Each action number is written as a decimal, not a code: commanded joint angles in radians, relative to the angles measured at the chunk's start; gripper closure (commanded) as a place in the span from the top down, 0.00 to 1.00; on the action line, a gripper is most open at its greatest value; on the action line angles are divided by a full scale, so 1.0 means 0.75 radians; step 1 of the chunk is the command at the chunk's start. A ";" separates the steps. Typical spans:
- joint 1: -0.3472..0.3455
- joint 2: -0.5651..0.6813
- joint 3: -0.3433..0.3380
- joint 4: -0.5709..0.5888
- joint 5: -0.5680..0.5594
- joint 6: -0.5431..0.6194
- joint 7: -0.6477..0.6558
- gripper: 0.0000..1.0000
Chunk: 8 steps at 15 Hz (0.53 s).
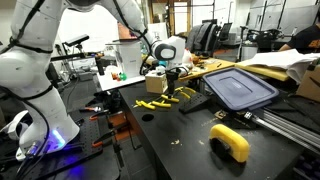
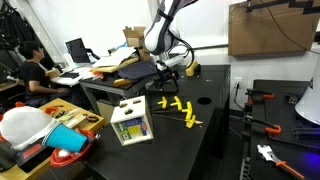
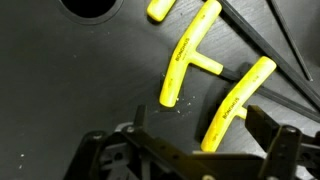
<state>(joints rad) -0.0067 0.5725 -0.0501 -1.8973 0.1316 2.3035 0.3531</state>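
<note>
Wrist view: my gripper (image 3: pixel 200 128), jaws spread, hovers over yellow T-handles (image 3: pixel 190 60) on the table (image 3: pixel 60 90).
The nearest handle (image 3: pixel 237 103) lies slanted between the jaws; I judge a finger could land on it and skid it aside.

The yellow T-handles (image 3: pixel 186 60) look like smooth, glossy plastic; the black tabletop (image 3: pixel 60 90) is matt and faintly scuffed.

White rounded arm (image 1: pixel 30 70), dark joint seams (blue glow at its base), black tool (image 1: pixel 173 72) with hinged linkages
</note>
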 commanded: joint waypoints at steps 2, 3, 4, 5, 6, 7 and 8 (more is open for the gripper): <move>0.012 -0.074 0.030 -0.120 0.054 0.085 -0.040 1.00; 0.014 -0.076 0.038 -0.125 0.060 0.092 -0.045 1.00; 0.019 -0.078 0.043 -0.126 0.062 0.103 -0.043 1.00; 0.021 -0.080 0.048 -0.125 0.065 0.107 -0.041 1.00; 0.023 -0.077 0.049 -0.121 0.067 0.113 -0.039 1.00; 0.024 -0.065 0.049 -0.110 0.071 0.108 -0.035 1.00; 0.025 -0.050 0.047 -0.098 0.074 0.102 -0.029 1.00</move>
<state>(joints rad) 0.0096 0.5578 -0.0131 -1.9411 0.1623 2.3597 0.3415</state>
